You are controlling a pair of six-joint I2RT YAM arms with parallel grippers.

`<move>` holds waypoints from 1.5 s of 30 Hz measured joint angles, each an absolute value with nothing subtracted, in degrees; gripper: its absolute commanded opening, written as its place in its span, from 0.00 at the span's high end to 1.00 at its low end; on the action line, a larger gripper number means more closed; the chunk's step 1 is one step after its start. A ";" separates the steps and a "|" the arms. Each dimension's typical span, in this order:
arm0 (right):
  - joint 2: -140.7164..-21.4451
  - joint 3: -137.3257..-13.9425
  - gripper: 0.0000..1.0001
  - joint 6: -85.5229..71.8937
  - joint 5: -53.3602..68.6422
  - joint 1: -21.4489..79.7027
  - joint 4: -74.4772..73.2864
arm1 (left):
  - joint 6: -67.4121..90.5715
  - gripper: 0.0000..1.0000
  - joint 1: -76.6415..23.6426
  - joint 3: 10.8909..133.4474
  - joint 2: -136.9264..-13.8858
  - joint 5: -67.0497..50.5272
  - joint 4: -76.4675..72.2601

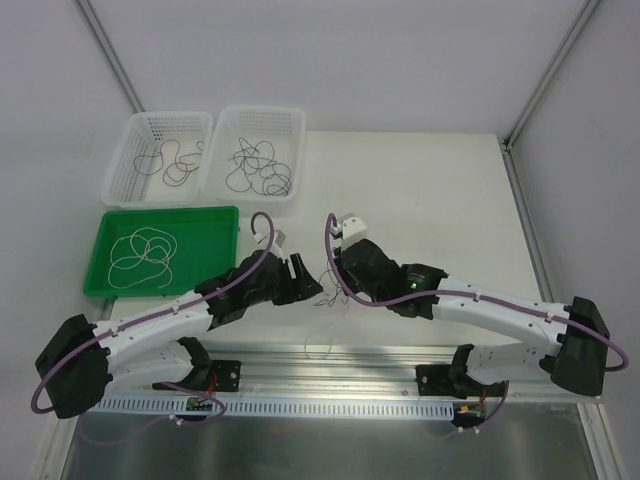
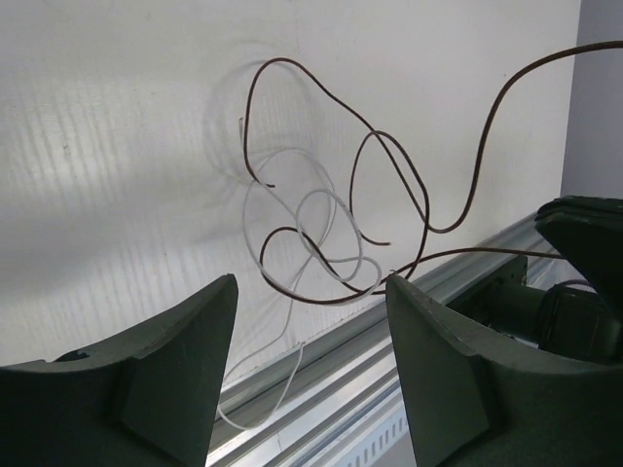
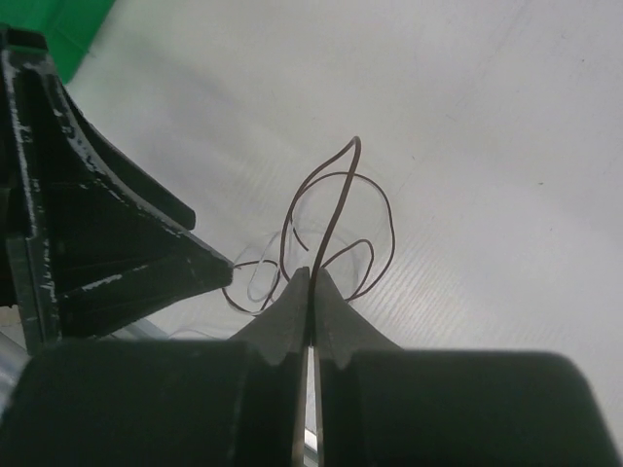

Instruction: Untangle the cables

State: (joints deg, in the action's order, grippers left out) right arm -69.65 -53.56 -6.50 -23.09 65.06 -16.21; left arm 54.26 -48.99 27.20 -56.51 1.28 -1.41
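Near the table's (image 1: 420, 200) front edge, a knot of brown and white cables (image 2: 321, 243) sits between your two grippers.

The brown strand (image 3: 332, 216) is pinched in the fully closed right gripper (image 3: 311, 277). The left gripper (image 2: 311, 287) stands with jaws well apart, gripping nothing, and the white strand (image 2: 289, 365) loops just ahead of it. Take the white one alone, low on its free tail, then draw the arms apart slowly so loops slip rather than cinch. Other cables lie in the green tray (image 1: 105, 285) and baskets (image 1: 130, 125) beyond.

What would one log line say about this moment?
left pincer: open | right pincer: shut on brown cable | white cable: tangled with brown
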 measured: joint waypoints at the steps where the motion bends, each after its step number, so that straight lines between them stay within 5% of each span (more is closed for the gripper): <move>1: -69.95 -53.58 0.99 -6.42 -23.22 65.21 -16.25 | 54.48 0.38 -49.63 28.05 -58.11 1.72 -1.80; 13: -70.32 -53.58 0.99 -5.72 -23.79 66.35 -16.58 | 54.74 0.58 -54.81 34.28 -71.53 5.30 -4.12; 19: -70.00 -53.56 0.99 -5.45 -24.88 67.05 -16.93 | 54.65 1.00 -55.94 35.70 -75.96 6.81 -4.05; 29: -56.77 -50.72 0.99 -6.04 -39.18 66.61 -27.24 | 49.82 1.00 -54.57 35.68 -67.66 19.31 3.18; 38: -37.23 -50.76 0.99 -11.03 -52.34 64.36 -41.47 | 42.54 1.00 -39.20 35.90 -54.02 24.21 10.70; 45: -25.19 -50.87 0.99 -12.29 -53.60 64.36 -45.50 | 37.93 1.00 -36.93 40.91 -53.93 24.49 13.61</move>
State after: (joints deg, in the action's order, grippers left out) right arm -25.19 -50.87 -12.29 -53.60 64.36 -45.50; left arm 37.93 -36.93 40.91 -53.93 24.49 13.61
